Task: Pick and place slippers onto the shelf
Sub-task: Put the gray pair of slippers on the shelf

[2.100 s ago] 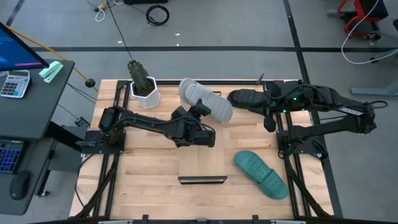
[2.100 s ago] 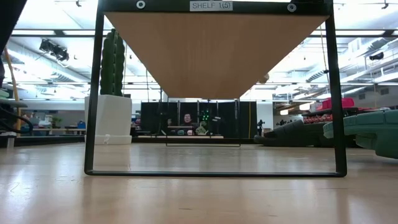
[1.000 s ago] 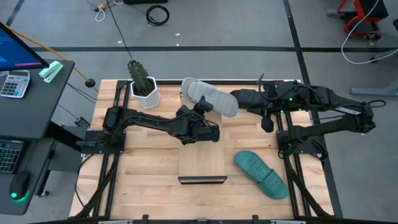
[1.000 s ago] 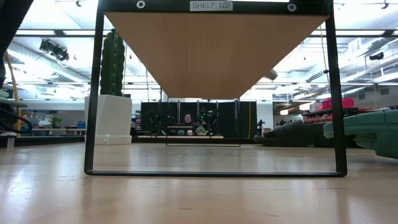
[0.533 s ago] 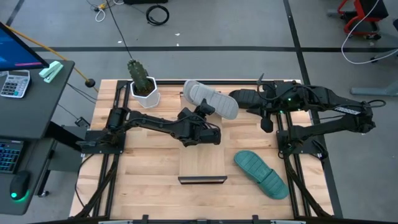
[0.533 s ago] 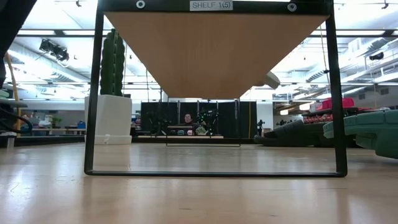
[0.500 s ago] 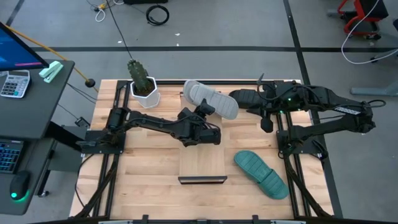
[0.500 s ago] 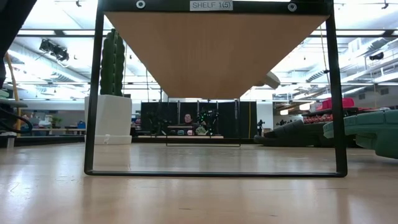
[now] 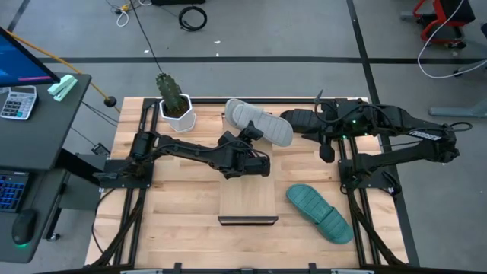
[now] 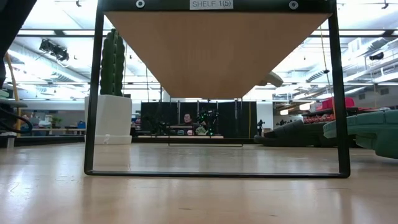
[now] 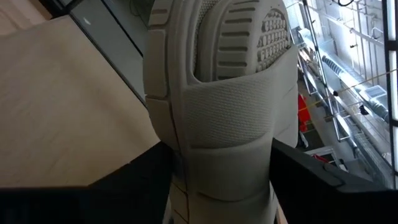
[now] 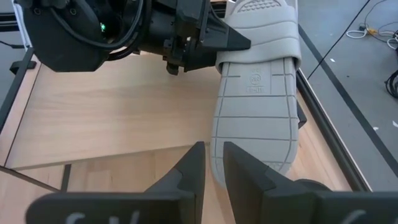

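My left gripper (image 9: 253, 139) (image 11: 227, 171) is shut on the light grey slipper (image 9: 259, 122) (image 11: 230, 81) and holds it in the air past the shelf's far end. The right wrist view shows that slipper's top side. The shelf (image 9: 247, 199) (image 10: 214, 50) is a light-wood board on dark rails at mid-table. The black slipper (image 9: 294, 118) (image 10: 292, 132) lies on the far right of the table. My right gripper (image 9: 323, 125) (image 12: 213, 149) is over it, its fingers a narrow gap apart, holding nothing. The teal slipper (image 9: 319, 213) (image 10: 367, 130) lies flat near the right edge. My left gripper pinches the grey slipper through its thickness near the strap (image 11: 230, 143), from one long side. The fingers come from the near-left, slanting up. The slipper is lifted clear and juts past the fingers toward the far edge, tilted.
A cactus in a white pot (image 9: 176, 110) (image 10: 112, 118) stands at the table's far left. Bare slatted tabletop (image 9: 175, 205) lies left of the shelf. A desk with a keyboard and calculator stands beyond the left edge.
My left gripper has carried the grey slipper a little toward the table's right edge, still lifted. The slipper has turned slightly, its free end swinging toward the right. In the low view a grey corner of it has come out past the shelf board's right side.
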Controlling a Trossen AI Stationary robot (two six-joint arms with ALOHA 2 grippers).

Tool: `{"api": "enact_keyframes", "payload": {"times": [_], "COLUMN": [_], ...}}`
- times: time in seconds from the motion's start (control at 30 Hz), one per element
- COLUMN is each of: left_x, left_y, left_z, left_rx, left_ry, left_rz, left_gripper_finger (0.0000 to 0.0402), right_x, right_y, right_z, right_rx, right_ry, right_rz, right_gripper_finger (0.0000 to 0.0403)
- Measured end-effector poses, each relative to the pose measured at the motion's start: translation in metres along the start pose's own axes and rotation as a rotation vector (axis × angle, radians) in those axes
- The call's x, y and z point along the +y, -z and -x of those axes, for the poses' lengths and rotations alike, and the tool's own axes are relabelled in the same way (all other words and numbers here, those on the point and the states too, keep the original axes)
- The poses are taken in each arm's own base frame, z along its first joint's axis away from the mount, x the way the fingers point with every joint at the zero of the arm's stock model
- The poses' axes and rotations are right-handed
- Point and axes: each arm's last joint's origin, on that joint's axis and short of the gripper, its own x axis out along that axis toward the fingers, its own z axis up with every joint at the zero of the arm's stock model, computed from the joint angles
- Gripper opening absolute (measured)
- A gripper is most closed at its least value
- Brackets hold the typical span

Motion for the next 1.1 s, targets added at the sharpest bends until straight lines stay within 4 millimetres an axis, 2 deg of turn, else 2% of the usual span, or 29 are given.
{"api": "enact_keyframes", "payload": {"times": [0.27, 0.53, 0.9, 1.1], "left_x": [-0.004, -0.007, -0.007, -0.011], "left_y": [-0.005, -0.009, -0.01, -0.016], "left_z": [0.003, 0.013, 0.02, 0.025], "left_rx": [0.016, 0.045, 0.044, 0.042], "left_ry": [-0.007, -0.008, 0.006, 0.014], "left_rz": [-0.003, -0.013, -0.017, -0.087], "left_gripper_finger": [0.02, 0.0235, 0.0211, 0.023], "right_x": [0.0, 0.0, 0.0, 0.0], "right_y": [0.0, 0.0, 0.0, 0.0], "right_z": [0.0, 0.0, 0.0, 0.0], "right_rx": [0.001, 0.001, 0.0, 0.001], "right_ry": [-0.008, -0.011, -0.011, -0.011], "right_rz": [0.0, -0.001, -0.009, -0.01], "right_gripper_finger": [0.0065, 0.0065, 0.0065, 0.0065]}}
